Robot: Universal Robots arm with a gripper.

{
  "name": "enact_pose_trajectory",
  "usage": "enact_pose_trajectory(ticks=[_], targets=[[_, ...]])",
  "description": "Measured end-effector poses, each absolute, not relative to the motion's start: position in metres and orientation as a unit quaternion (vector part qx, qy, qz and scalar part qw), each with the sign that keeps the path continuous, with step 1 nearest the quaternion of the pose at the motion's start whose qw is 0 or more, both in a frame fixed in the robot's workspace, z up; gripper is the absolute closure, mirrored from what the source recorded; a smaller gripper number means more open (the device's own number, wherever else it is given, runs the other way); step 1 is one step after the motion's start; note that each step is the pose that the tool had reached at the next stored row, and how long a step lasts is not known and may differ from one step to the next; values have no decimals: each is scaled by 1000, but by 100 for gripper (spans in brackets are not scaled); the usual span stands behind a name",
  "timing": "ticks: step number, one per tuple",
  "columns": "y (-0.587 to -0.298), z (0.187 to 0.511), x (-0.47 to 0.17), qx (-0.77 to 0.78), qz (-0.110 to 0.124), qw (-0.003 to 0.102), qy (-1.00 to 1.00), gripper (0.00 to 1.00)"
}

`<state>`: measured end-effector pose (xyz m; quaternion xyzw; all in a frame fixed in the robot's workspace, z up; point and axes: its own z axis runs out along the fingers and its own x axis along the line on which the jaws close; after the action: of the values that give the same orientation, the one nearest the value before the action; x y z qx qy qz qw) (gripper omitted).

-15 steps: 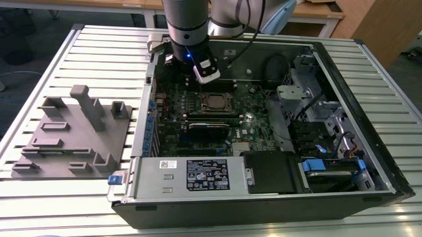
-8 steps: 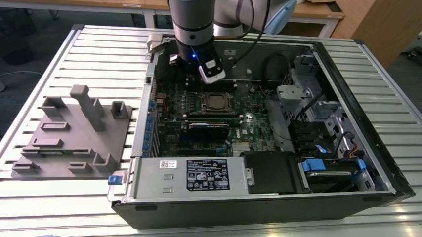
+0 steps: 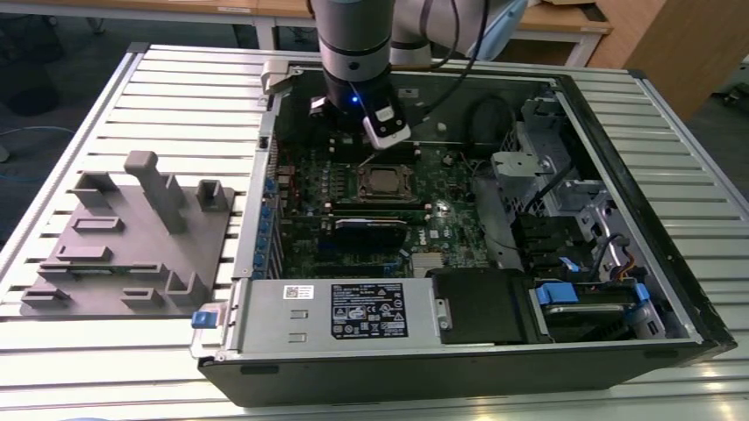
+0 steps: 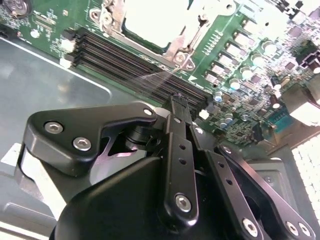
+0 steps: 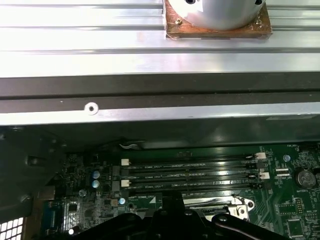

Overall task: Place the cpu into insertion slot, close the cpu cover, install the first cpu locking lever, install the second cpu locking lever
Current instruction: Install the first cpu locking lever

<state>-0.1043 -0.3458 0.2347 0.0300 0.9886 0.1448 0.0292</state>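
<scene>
- A grey moulded fixture [image 3: 129, 237] lies on the slatted metal table [image 3: 175, 96] at the exterior view's left, well apart from the gripper.
- Just to its right stands the open computer case [image 3: 468, 367], with a labelled silver power supply [image 3: 351, 311] along its near edge.
- The arm [image 3: 351, 44] reaches down into the case. Its gripper [image 3: 374, 149] hangs over the green motherboard [image 3: 310, 184], just beyond the socket.
- In the second wrist view the fingers [image 4: 176, 107] are drawn together to one tip, with nothing seen between them.
- The cpu [image 3: 383, 181] lies flat in the insertion slot [image 3: 383, 199], its pale metal top showing.
- The cpu cover [image 4: 172, 50] lies down around the chip as a silver frame.
- A thin pale rod [image 4: 155, 76] slants between the socket's corner and the fingertips; whether they touch it cannot be told.
- Black memory slots [image 5: 190, 172] run beside the socket, under the gripper.
- A black card [image 3: 372, 224] sits nearer than the socket.
- At the exterior view's right stands a metal drive cage [image 3: 580, 210] with blue tabs.
</scene>
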Motion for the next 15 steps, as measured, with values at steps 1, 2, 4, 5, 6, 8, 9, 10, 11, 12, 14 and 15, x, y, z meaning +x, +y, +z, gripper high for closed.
enact_pose_trajectory(ticks=[1,2,4,5,6,8,9,10,11,12,14,15], targets=[[-346,235,-104,30,145,29,989,90],[-346,235,-104,30,145,29,989,90],[-346,235,-104,30,145,29,989,90],[-346,235,-104,30,145,29,989,90],[-346,235,-104,30,145,29,989,90],[-346,235,-103,30,145,29,989,90],[-346,235,-103,30,145,29,989,90],[-346,234,-102,30,145,29,989,90],[-346,234,-102,30,145,29,989,90],[-346,234,-101,30,145,29,989,90],[-346,234,-101,30,145,29,989,90],[-346,234,-101,30,145,29,989,90]])
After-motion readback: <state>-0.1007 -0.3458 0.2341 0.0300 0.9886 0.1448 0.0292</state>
